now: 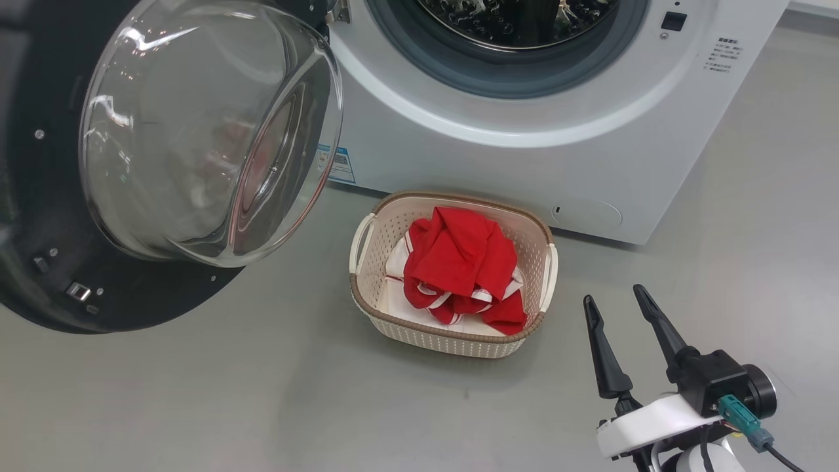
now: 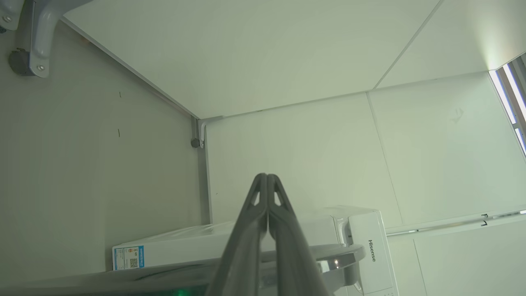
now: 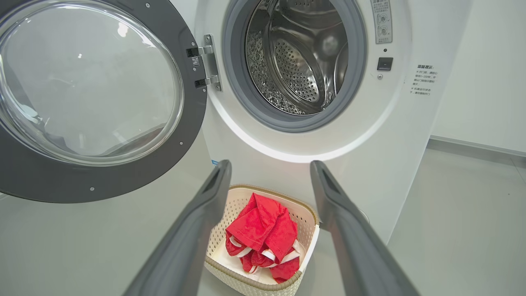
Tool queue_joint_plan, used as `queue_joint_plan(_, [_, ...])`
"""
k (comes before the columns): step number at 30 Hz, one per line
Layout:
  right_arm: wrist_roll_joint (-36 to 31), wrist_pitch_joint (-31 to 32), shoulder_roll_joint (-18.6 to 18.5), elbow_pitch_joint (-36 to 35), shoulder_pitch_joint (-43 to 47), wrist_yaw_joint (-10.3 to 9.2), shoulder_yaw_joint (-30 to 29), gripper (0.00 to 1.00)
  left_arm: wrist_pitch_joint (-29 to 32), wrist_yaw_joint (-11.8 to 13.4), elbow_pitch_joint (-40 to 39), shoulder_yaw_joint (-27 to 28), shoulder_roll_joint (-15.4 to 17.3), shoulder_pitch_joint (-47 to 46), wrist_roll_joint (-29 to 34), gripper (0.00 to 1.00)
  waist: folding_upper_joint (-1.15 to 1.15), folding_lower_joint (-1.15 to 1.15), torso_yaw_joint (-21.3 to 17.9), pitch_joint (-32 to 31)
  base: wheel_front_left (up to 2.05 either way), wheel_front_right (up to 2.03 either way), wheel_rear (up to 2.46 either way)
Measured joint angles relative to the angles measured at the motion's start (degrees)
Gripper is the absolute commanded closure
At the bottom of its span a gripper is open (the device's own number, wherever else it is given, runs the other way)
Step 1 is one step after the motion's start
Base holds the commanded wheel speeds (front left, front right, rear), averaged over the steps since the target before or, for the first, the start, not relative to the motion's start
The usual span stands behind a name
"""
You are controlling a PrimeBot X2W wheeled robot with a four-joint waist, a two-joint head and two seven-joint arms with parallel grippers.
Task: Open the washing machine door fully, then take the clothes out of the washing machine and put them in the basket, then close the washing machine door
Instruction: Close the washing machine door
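The clothes (image 1: 462,265) lie heaped in the basket (image 1: 452,344), which stands on the floor (image 1: 262,393) just before the washing machine (image 1: 511,157), its long axis parallel to the machine's front. The washing machine door (image 1: 39,216) is swung wide to the left, its glass bowl facing outward. The right gripper (image 1: 614,294) is near the basket with its fingers spread and empty; the left gripper (image 2: 267,176) has its fingers pressed together, holding nothing.

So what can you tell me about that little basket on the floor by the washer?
The basket is small, cream, rounded-rectangular, plastic-looking, its walls full of tiny holes, with a brown woven-look rim and a pale handle on each short side. It stands upright on the grey floor close before the washing machine. Red clothes with white trim lie bunched inside. The open right gripper is off to one side, not touching it.
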Motion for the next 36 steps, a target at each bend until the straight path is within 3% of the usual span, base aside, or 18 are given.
queue_joint_plan(9, [0.0, 0.0, 0.0, 0.35, -0.08, 0.49, -0.31, 0.0, 8.34, 0.23, 4.31, -6.22, 1.56, -0.24, -0.32, 1.0, 0.0, 0.0, -1.29, -0.18, 0.0, 0.0, 0.0])
queue_joint_plan(16, [0.0, 0.0, 0.01, 0.35, -0.08, 0.49, -0.53, 0.0, 13.81, 0.21, 6.76, -7.91, 2.61, -0.25, -0.58, 1.0, 0.0, 0.0, -1.43, -0.05, 0.0, 0.0, 0.0])
queue_joint_plan(25, [0.0, 0.0, 0.03, 0.3, -0.08, 0.48, -0.86, 0.0, 22.57, -2.97, 6.97, -10.04, 3.71, -0.29, -3.69, 1.0, 0.0, 0.0, -1.24, 0.27, 0.0, 0.0, 0.0])
queue_joint_plan(36, [-0.43, 0.0, 0.03, 0.08, -1.0, 0.51, -0.79, 0.0, 33.59, -6.43, 5.22, -14.12, 2.36, -0.24, -7.05, 1.0, 0.0, 0.0, -0.73, 0.99, 0.0, 0.0, 0.0])
